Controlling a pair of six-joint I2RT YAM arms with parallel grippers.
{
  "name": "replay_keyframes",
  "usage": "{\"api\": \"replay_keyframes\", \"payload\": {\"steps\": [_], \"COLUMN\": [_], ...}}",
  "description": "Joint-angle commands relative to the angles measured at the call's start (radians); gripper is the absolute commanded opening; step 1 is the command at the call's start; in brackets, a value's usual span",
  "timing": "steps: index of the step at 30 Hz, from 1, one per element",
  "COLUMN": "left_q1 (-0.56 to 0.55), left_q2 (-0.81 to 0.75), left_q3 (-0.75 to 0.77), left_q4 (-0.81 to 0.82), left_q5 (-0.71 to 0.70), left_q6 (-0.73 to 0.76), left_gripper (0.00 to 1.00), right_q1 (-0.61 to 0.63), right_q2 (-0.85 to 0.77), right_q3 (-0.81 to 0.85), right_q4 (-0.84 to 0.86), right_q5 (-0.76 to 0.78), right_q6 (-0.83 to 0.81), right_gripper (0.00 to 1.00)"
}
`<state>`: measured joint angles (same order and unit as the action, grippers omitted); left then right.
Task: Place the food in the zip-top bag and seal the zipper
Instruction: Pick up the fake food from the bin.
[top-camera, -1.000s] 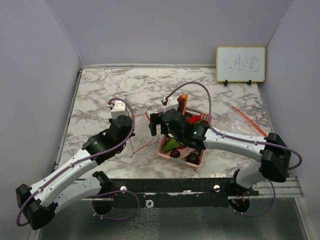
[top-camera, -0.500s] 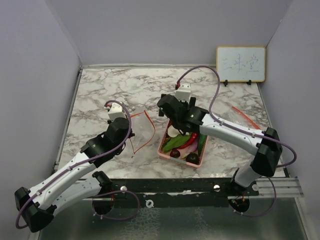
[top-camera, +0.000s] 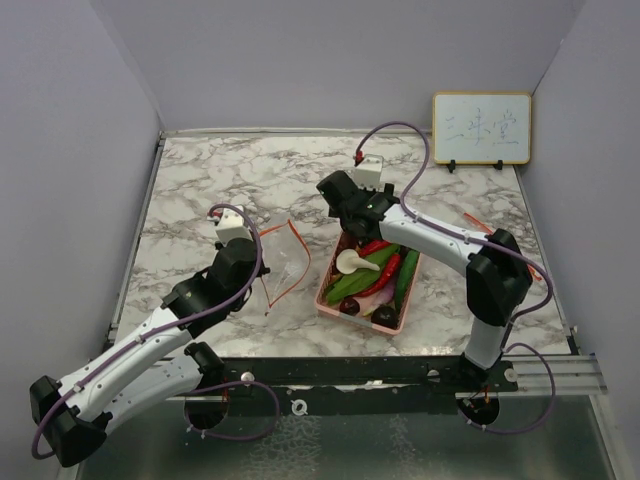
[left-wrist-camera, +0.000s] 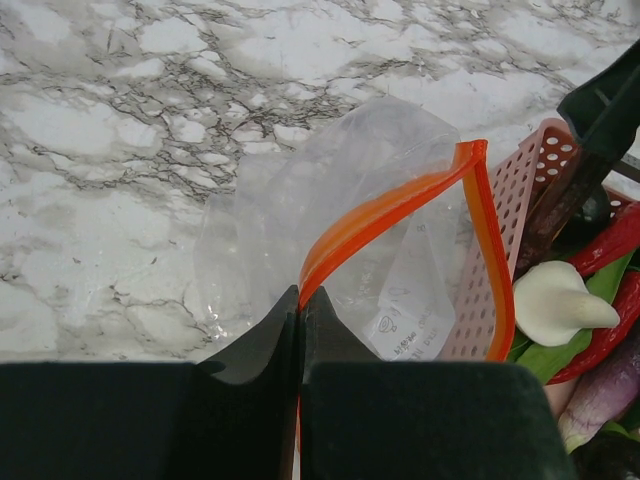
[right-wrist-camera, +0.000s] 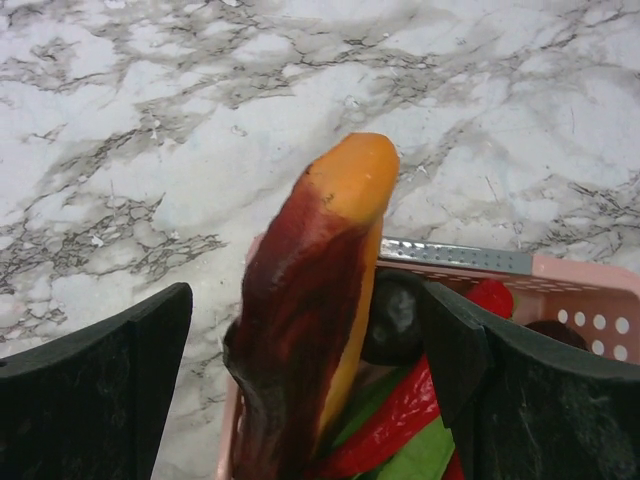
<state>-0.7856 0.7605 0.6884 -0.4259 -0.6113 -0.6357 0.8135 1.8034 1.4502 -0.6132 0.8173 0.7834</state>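
Between grey walls, on the marble bench, the left gripper pinches the zip-top bag by its orange rim. The right gripper, spread wide, straddles a carrot propped among the food at the far end of the pink basket.

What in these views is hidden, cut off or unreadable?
Top view: whiteboard writing too faint to read; spare bag partly behind the right arm.
Right wrist view: carrot base cut off by the bottom edge.
Left wrist view: bag label print too small; basket runs off the right edge.
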Motion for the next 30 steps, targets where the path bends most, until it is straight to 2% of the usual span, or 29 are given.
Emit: {"api": "replay_keyframes", "payload": {"steps": [1,5,8,9,11,14,18,20,24,30], "left_q1": [0.003,0.005,0.003,0.004,0.004,0.004,0.004,0.004,0.004,0.004], "left_q2": [-0.020,-0.028,-0.031,-0.032,-0.034,-0.034,-0.028,-0.020,0.001,0.036], "left_q3": [-0.013,-0.019,-0.020,-0.022,-0.026,-0.032,-0.031,-0.029,-0.022,-0.007], "left_q4": [0.051,0.054,0.052,0.051,0.052,0.053,0.050,0.047,0.044,0.042], "left_q5": [0.005,0.008,0.008,0.008,0.007,0.007,0.001,-0.005,-0.008,0.001], "left_q6": [0.011,0.012,0.015,0.015,0.015,0.014,0.014,0.011,0.006,0.000], "left_gripper": [0.00,0.00,0.00,0.00,0.00,0.00,0.00,0.00,0.00,0.00], "right_q1": [-0.017,-0.022,-0.026,-0.027,-0.028,-0.028,-0.028,-0.028,-0.027,-0.026], "right_q2": [0.074,0.126,0.139,0.140,0.131,0.087,-0.021,-0.081,-0.212,-0.494], "right_q3": [0.077,0.127,0.119,0.113,0.097,0.052,-0.011,-0.038,-0.087,-0.280], "right_q4": [0.087,0.002,-0.026,-0.038,-0.071,-0.090,-0.028,0.019,0.113,0.397], "right_q5": [-0.017,0.037,0.060,0.068,0.082,0.091,0.064,0.036,-0.048,-0.237], "right_q6": [-0.042,0.017,0.042,0.054,0.093,0.144,0.112,0.072,-0.026,-0.217], "right_gripper": [0.93,0.84,0.82,0.78,0.64,0.34,0.18,0.13,0.09,0.06]}}
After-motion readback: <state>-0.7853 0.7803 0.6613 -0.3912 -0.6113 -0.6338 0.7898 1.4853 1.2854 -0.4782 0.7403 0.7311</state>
